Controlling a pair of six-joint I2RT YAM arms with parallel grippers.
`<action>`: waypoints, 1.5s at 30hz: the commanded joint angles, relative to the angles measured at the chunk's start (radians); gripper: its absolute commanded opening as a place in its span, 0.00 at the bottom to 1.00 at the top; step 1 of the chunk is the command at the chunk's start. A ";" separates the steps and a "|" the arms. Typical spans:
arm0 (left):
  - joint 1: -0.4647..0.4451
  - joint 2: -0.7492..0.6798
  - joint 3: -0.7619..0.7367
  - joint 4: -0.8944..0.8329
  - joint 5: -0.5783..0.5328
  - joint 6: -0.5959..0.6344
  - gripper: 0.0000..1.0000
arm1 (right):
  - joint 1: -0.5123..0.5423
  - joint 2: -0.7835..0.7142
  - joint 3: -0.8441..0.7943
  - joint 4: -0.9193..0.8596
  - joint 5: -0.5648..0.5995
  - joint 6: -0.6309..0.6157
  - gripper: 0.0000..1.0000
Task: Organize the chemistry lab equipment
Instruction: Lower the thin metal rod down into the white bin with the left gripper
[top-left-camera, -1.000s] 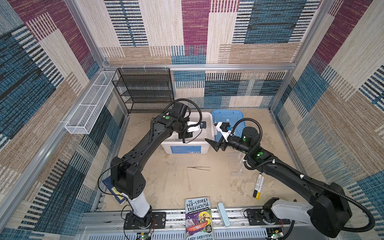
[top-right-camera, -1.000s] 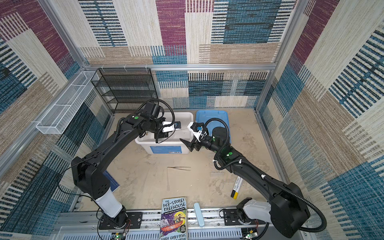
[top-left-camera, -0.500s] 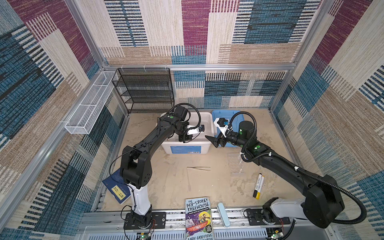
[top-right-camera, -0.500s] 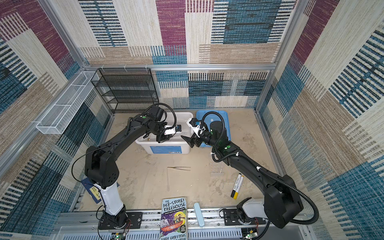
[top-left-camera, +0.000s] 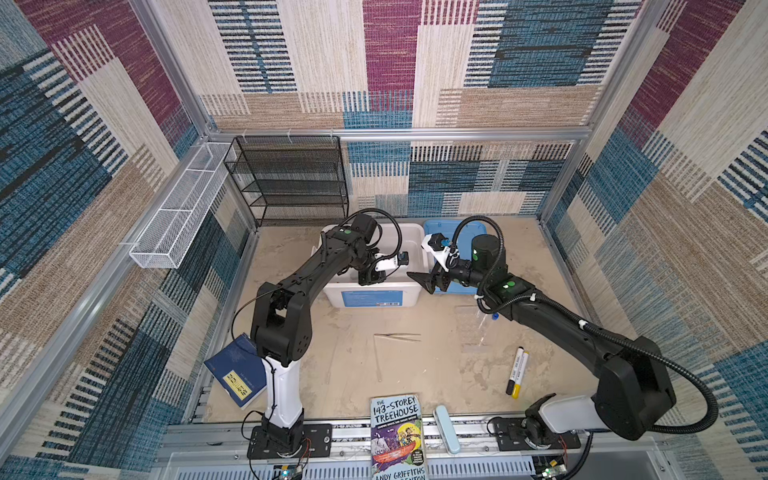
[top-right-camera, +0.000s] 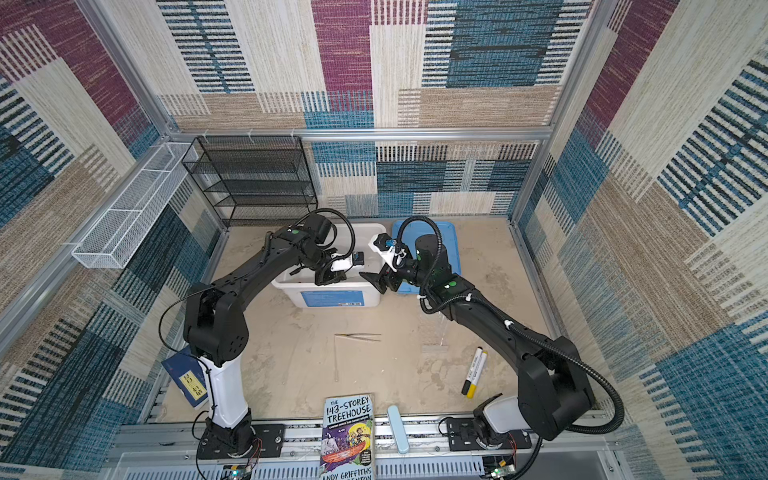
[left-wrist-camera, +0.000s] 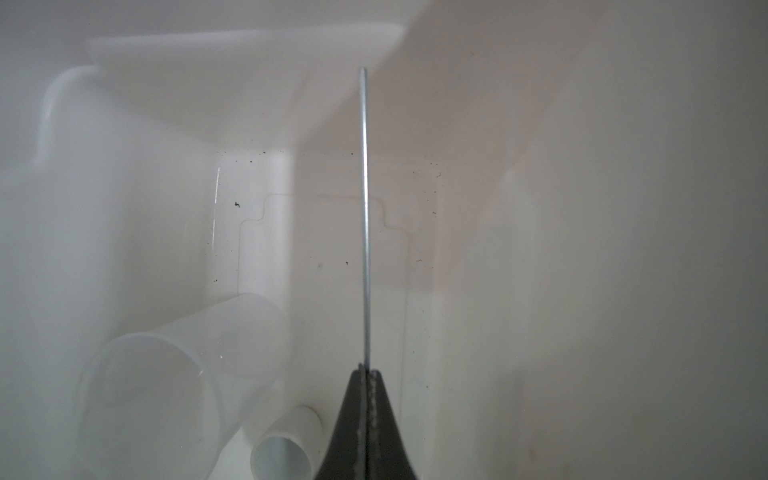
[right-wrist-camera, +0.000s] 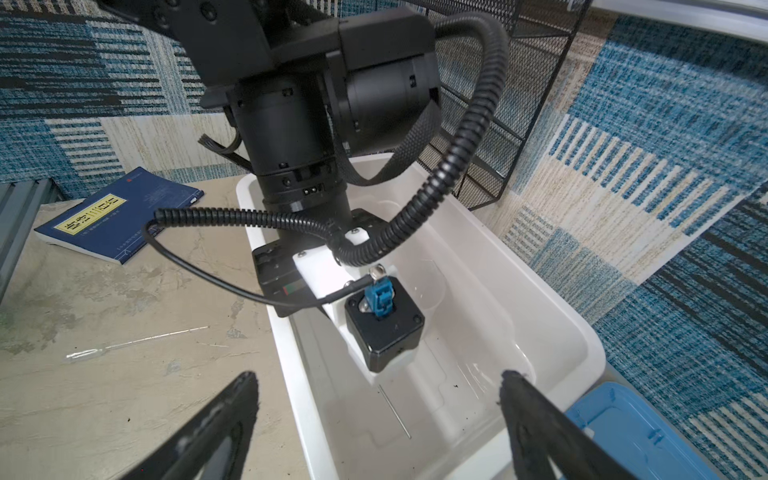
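Note:
My left gripper (left-wrist-camera: 365, 372) reaches down inside the white bin (top-left-camera: 409, 249) and is shut on a thin metal rod (left-wrist-camera: 365, 216). The right wrist view shows the rod (right-wrist-camera: 395, 412) slanting toward the bin floor. Clear glassware (left-wrist-camera: 145, 374) lies in the bin beside it. My right gripper (right-wrist-camera: 376, 399) stands open just outside the bin's right end (top-left-camera: 424, 281), with nothing between its fingers. Metal tweezers (top-left-camera: 397, 336) and a thin glass stick (top-left-camera: 377, 362) lie on the table in front of the bin. A clear rack (top-left-camera: 471, 332) with a blue-capped tube (top-left-camera: 494, 316) stands under my right forearm.
A blue lid (top-left-camera: 451, 232) lies right of the bin. Black and yellow markers (top-left-camera: 516, 372) lie front right. A blue book (top-left-camera: 237, 376), a storybook (top-left-camera: 398, 436) and a pale blue case (top-left-camera: 446, 428) lie along the front. A black mesh shelf (top-left-camera: 291, 183) stands at the back.
My left gripper has moved down deeper into the bin, still holding the rod. The right gripper has edged up closer to the bin's right end.

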 joint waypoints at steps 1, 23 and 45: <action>0.004 0.046 0.005 0.052 -0.001 0.036 0.00 | -0.004 0.001 0.007 0.006 -0.015 -0.010 0.92; 0.042 0.107 0.210 -0.116 0.086 0.075 0.00 | -0.011 0.009 -0.005 0.025 -0.018 -0.008 0.92; 0.077 0.238 0.474 -0.291 0.121 0.122 0.00 | -0.011 0.021 -0.018 0.031 -0.001 -0.016 0.91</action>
